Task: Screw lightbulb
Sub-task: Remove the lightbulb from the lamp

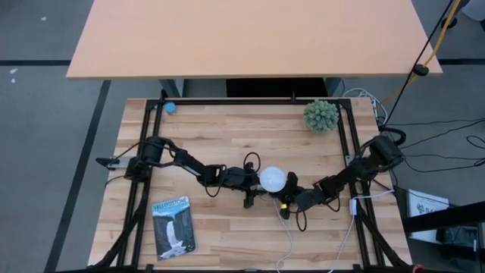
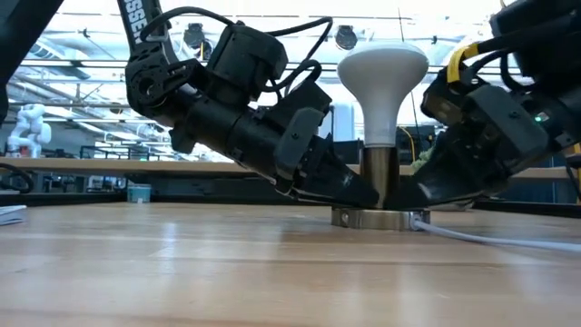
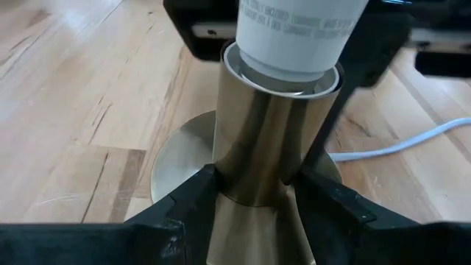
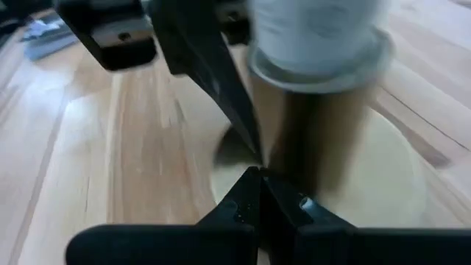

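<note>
Left gripper (image 3: 254, 213): low at the socket (image 2: 379, 182), fingers set one on each side of the brass tube and touching it, so narrow and holding the socket.
Right gripper (image 4: 261, 193): on the opposite side of the same tube, low over the base disc (image 3: 176, 158); fingertips looked pressed together beside the tube, holding nothing I could see.
Lightbulb (image 2: 381, 77): directly above both grippers, upright, neck seated in the socket mouth; neither gripper touched the bulb itself.
Cord (image 2: 490, 238): white, ran from the base away past the right gripper.
Further out: green spiky ball (image 1: 321, 115) and booklet (image 1: 173, 227), both well apart from the grippers.
Step in hand: judged as bracing the socket; bulb seated, tightness not visible.
Next move: likely one gripper rises to the dome and twists while the other steadies the tube.
</note>
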Robot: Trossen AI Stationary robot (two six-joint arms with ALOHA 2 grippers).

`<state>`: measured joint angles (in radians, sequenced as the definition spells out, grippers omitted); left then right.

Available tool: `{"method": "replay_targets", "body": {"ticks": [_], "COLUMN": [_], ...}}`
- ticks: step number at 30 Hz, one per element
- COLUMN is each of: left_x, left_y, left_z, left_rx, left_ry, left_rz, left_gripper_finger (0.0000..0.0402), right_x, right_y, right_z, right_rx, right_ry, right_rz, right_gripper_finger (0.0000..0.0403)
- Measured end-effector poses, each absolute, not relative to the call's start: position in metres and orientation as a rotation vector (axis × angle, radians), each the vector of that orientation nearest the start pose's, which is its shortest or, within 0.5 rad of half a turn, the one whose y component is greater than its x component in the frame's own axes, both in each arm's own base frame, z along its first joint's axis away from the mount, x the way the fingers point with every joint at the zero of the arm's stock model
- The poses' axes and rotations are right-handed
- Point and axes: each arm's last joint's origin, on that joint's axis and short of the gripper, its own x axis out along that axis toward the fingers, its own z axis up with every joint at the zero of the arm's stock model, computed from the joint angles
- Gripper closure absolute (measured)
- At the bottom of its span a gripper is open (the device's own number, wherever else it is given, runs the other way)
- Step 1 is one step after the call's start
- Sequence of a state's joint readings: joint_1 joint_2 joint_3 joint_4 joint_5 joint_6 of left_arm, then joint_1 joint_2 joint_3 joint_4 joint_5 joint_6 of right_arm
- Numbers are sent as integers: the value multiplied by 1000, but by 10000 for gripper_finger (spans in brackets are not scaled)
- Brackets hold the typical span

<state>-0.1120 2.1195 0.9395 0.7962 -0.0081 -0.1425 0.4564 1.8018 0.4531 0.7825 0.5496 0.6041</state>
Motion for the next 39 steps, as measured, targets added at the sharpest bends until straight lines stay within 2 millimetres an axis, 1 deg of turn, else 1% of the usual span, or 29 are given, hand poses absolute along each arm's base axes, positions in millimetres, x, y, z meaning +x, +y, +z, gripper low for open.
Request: {"method": "replay_targets", "body": {"ticks": [2, 7, 25, 28, 33, 35, 37, 39], "left_x": [396, 398, 399, 399, 399, 399, 399, 400], "left_y": [-44, -44, -48, -48, -48, -47, -47, -48], "left_z": [86, 84, 84, 84, 84, 84, 84, 85], "left_rx": [-117, -117, -103, -100, -102, -106, -98, -97], "left_ry": [389, 372, 367, 364, 363, 363, 361, 357], "left_rz": [-76, -77, -83, -84, -80, -77, -79, -81], "left_gripper_finger": [222, 222, 222, 206, 152, 137, 130, 128], "right_x": [255, 260, 260, 260, 260, 260, 261, 260], "right_y": [106, 106, 107, 107, 107, 108, 108, 109], "right_z": [81, 73, 73, 73, 73, 73, 77, 86], "right_rx": [320, 342, 358, 361, 365, 367, 368, 353], "right_ry": [444, 466, 472, 472, 474, 472, 460, 456], "right_rz": [-233, -227, -214, -211, -202, -198, -184, -143], "right_gripper_finger": [403, 403, 403, 403, 403, 403, 403, 403]}}
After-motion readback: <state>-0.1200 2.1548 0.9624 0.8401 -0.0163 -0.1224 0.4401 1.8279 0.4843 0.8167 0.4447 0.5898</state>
